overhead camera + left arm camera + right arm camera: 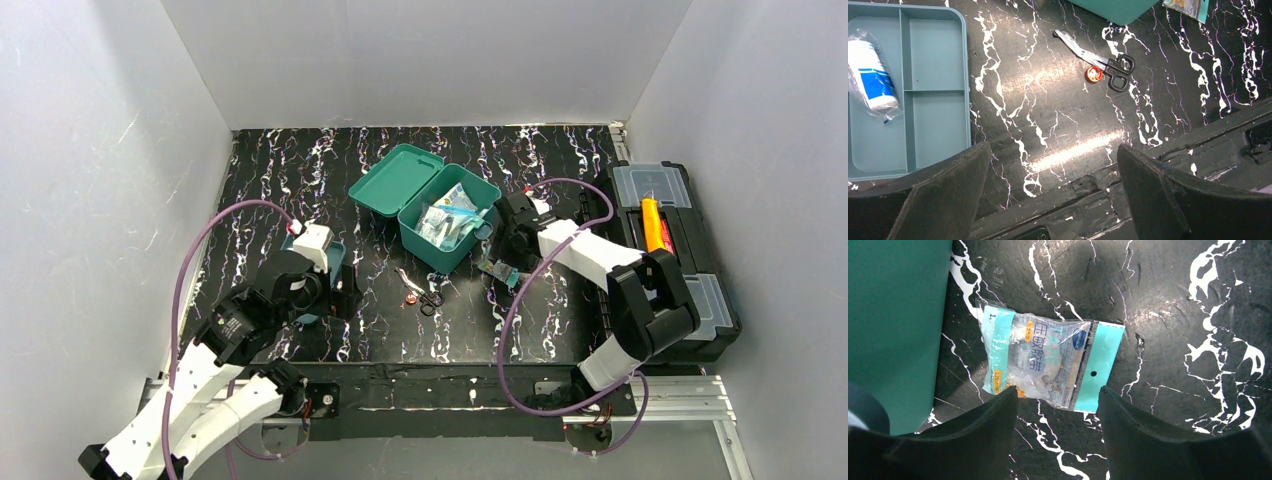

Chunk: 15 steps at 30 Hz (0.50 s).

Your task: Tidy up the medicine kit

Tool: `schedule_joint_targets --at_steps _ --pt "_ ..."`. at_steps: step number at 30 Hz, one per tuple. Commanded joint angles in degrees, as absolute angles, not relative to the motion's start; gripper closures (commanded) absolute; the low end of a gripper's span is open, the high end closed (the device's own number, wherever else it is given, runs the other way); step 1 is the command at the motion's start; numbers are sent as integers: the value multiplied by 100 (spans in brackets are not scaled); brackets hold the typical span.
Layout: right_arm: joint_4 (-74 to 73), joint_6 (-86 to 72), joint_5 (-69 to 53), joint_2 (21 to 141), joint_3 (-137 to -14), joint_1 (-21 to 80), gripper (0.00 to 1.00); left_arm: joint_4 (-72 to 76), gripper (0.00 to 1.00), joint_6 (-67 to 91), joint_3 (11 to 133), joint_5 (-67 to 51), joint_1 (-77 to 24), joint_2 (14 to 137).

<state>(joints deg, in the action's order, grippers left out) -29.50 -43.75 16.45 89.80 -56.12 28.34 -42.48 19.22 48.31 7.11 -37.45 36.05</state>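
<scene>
Right gripper: we are hovering it, jaws apart, over the tape packet lying just beside the open medicine kit mid-table. Packet is looking light, soft and slippery, so we are aiming for its bulged middle. Meanwhile the left gripper is hanging wide open.

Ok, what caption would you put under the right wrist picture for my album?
The right gripper hangs open over a clear packet lying on the marbled table beside the medicine kit.

A teal-green medicine kit is sitting mid-table, its hinged lid lying open, packets inside; its blue tray is lying apart, leftward.
</scene>
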Motion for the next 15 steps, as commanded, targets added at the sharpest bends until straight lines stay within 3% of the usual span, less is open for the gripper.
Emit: schedule_joint_targets --at_steps 1,15 --pt "-2792 -4502 1653 9208 -5925 2804 34 -4270 2 1989 4659 840 -3712 3471" --pt "-2819 -4865 1974 9577 -5937 2742 38 -4142 2 1977 4541 766 -3721 3497"
